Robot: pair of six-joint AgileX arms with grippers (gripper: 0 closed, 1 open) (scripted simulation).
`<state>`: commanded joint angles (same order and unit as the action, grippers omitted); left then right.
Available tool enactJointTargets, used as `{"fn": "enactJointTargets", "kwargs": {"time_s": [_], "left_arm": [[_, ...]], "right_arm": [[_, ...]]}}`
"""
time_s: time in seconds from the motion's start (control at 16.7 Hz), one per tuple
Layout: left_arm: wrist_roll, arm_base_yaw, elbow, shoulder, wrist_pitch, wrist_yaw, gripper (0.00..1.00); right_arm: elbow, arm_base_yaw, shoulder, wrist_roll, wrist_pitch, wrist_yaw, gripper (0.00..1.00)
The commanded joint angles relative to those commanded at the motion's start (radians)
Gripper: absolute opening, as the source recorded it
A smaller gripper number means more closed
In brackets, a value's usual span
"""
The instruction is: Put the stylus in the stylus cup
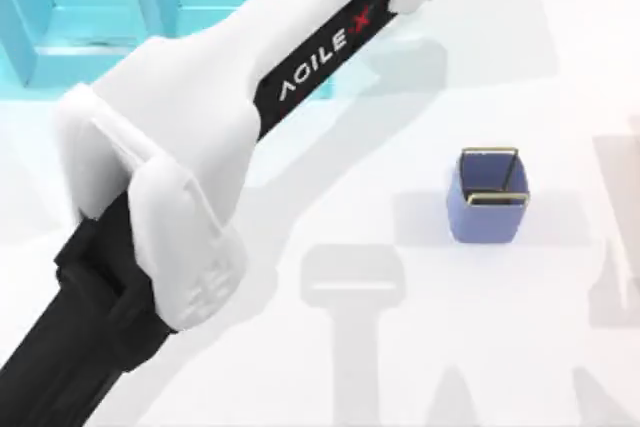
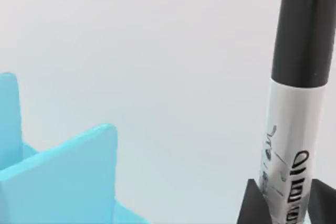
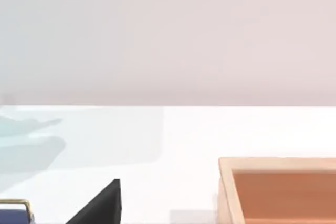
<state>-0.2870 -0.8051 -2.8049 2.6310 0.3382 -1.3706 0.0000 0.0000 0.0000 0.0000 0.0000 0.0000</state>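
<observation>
Between the left fingers point(image 2: 251, 203) stands the stylus point(image 2: 294, 129) (gripped) — stylus cup point(image 1: 489, 197) sits right of centre; right fingers' state untellable

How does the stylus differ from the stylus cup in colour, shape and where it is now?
Colour: the stylus has a white-grey barrel with dark lettering and a black cap; the stylus cup is periwinkle blue with a thin gold wire frame at its rim.
Shape: the stylus is thin and long; the cup is squarish and open on top.
Place: the stylus is held between the dark fingers of the left end effector; the cup stands on the white table, right of centre.
</observation>
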Motion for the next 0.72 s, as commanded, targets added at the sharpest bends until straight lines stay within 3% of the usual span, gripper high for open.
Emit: {"fn": "enactJointTargets", "kwargs": {"time_s": [0.18, 0.36, 0.72], "left_arm": [[0.116, -0.163, -0.3, 0.254, -0.056, -0.173, 0.0], [0.211, -0.295, -0.512, 0.455, -0.094, -0.29, 0.0], [0.29, -0.402, -0.654, 0.607, -0.116, -0.354, 0.0]], "right_arm": [[0.0, 0.0, 0.0, 0.0, 0.0, 0.0, 1.0], [0.0, 0.0, 0.0, 0.0, 0.0, 0.0, 1.0], [0.0, 0.0, 0.0, 0.0, 0.0, 0.0, 1.0]]}}
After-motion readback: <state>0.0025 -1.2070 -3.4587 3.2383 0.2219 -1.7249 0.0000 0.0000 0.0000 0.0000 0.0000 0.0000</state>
